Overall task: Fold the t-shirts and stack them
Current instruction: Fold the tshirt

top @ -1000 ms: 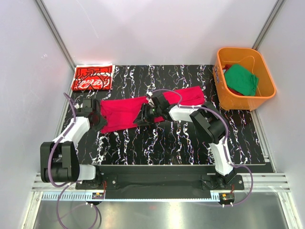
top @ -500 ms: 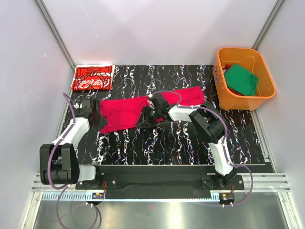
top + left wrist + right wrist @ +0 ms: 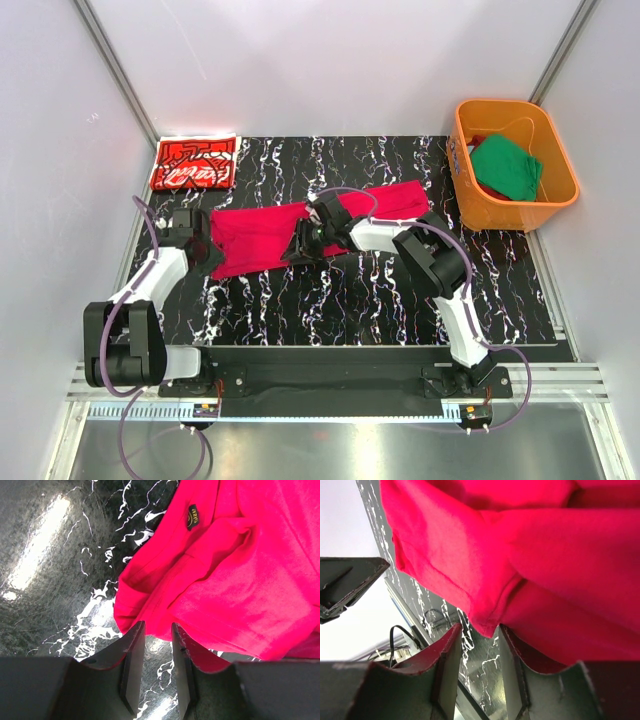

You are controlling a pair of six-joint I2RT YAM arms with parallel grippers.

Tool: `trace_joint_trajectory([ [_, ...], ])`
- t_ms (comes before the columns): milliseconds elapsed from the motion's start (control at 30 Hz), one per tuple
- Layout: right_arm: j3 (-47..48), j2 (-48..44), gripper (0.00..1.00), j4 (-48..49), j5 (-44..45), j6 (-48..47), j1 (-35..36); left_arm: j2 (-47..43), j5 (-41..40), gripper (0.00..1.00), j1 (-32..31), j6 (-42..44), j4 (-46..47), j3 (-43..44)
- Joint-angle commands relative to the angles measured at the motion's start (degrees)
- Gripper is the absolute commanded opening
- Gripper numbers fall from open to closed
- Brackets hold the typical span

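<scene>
A plain crimson-red t-shirt (image 3: 262, 235) lies rumpled in a long strip across the middle of the table. My left gripper (image 3: 209, 251) is at its left end. In the left wrist view the gripper (image 3: 156, 627) is open, and the shirt's hem (image 3: 150, 622) lies just at the fingertips. My right gripper (image 3: 298, 246) is at the shirt's near edge at mid-length. In the right wrist view it (image 3: 479, 629) is open, with a corner of the hem (image 3: 487, 625) dipping between the tips. The red t-shirt with black line print (image 3: 195, 162) and white lettering lies folded at the back left. The green t-shirt (image 3: 506, 167) is in the tub.
The orange plastic tub (image 3: 560, 205) stands at the back right of the black marbled table (image 3: 350, 290). Grey walls close in on both sides. The arm bases and their rail run along the near edge.
My right gripper has shifted slightly left along the shirt's near edge. The left gripper has barely moved. The shirt lies as before.
</scene>
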Motion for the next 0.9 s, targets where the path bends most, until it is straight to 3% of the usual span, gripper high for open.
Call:
trace_joint_trajectory([
  [0,2.54,1.14,0.41,1.76,-1.45,0.82,0.73,-1.61,0.68,0.32,0.17,0.92,1.62,-0.24],
  [100,3.24,1.31,0.38,1.76,-1.36,1.26,0.91,-2.40,1.73,0.34,0.17,1.80,1.97,-0.51],
  [167,3.77,1.05,0.22,1.67,-1.36,1.26,0.82,-3.45,2.61,0.37,0.17,2.24,3.28,-1.56],
  [267,4.13,0.35,0.00,2.20,-1.27,2.05,0.82,-6.18,4.18,0.51,0.17,2.68,4.78,-2.18],
  [333,5.00,0.17,0.00,2.37,-1.80,2.75,0.73,-7.15,4.28,0.58,0.17,3.38,5.13,-1.83],
  [600,5.45,-0.97,0.00,4.04,-0.84,4.51,-0.14,-2.93,9.98,0.57,0.17,5.40,6.62,1.16],
  [733,6.67,-0.53,0.00,3.61,-1.80,4.69,-1.37,0.14,13.41,0.67,0.08,5.67,7.68,1.78],
  [867,6.33,-0.71,0.00,4.74,-1.89,5.30,-2.17,0.85,13.95,0.68,0.00,4.61,9.00,0.73],
])
